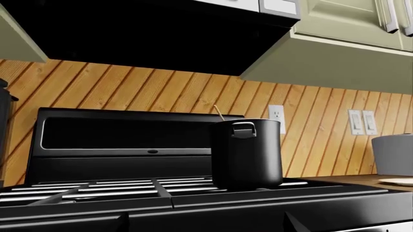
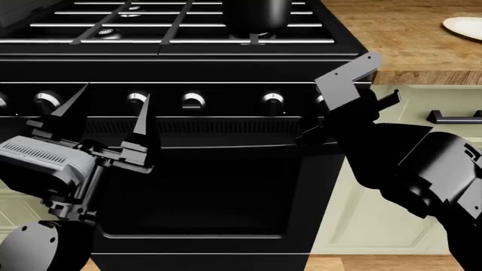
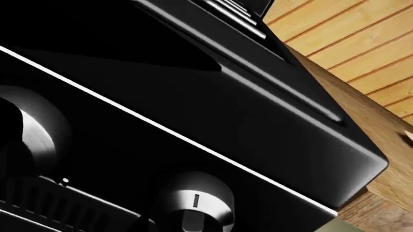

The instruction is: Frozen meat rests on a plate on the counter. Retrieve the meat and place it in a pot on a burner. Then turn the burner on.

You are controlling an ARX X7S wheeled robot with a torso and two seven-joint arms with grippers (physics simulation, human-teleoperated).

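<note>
Skewer tip poking from the pot (image 1: 247, 153) on the stove's right burner, the meat is in. The right tool (image 2: 325, 121), grip unclear, nears the rightmost knob (image 3: 192, 203); it should close squarely, then twist. Left tool (image 2: 109, 116) hangs spread.

We see the black stove (image 2: 226, 62) filling most of the view, its row of silvery knobs (image 2: 193, 100) along the front. The pot (image 2: 260, 14) stands on its grate at the right. Our left gripper (image 2: 109, 116) hangs open before the knobs; our right gripper (image 2: 331, 110) sits at the stove's right end. The plate (image 2: 463, 26) lies on the counter (image 2: 391, 34) right of the stove.
</note>
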